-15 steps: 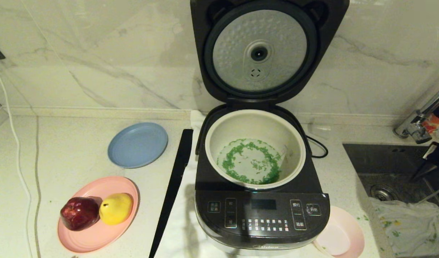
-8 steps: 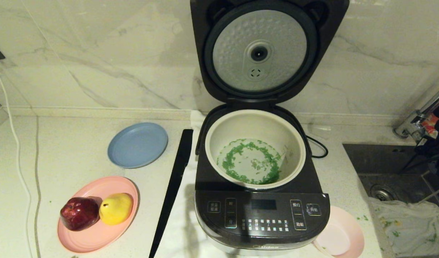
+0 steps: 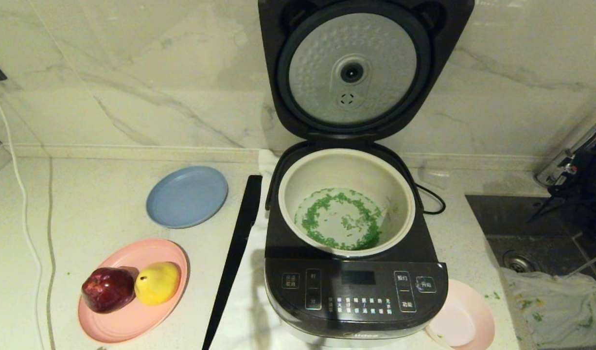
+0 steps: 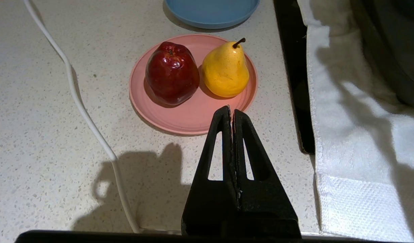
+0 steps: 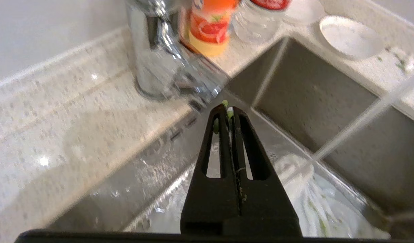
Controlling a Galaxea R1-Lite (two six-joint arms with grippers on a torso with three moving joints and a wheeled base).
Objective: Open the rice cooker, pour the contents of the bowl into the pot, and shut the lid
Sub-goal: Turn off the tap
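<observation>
- Head view: the rice cooker (image 3: pixel 356 291) fills the centre of the frame, its lid (image 3: pixel 352 68) standing upright at top centre with the dimpled silver underside facing out.
- The cream pot (image 3: pixel 303 175) sits in the cooker body, and the contents (image 3: pixel 327 204), a ring of green bits in clear water, lie on its bottom.
- The pale pink bowl (image 3: pixel 465 318) rests at lower right, touching the cooker's front corner, nearly empty.
- At left lie a blue plate (image 3: pixel 187 196) and a pink plate (image 3: pixel 132 321) bearing a red apple (image 3: pixel 107 289) and a yellow pear (image 3: pixel 157 282).
- The right gripper's arm shows dark at the right edge above the sink (image 3: pixel 546 228).
- Left wrist view: the left gripper (image 4: pixel 231 113) is clenched on nothing, at lower centre, above the counter near the pink plate's rim.
- Right wrist view: the right gripper (image 5: pixel 227 109) is pressed closed with green flecks at its tips, at frame centre, above the sink beside the faucet (image 5: pixel 153 50).
</observation>
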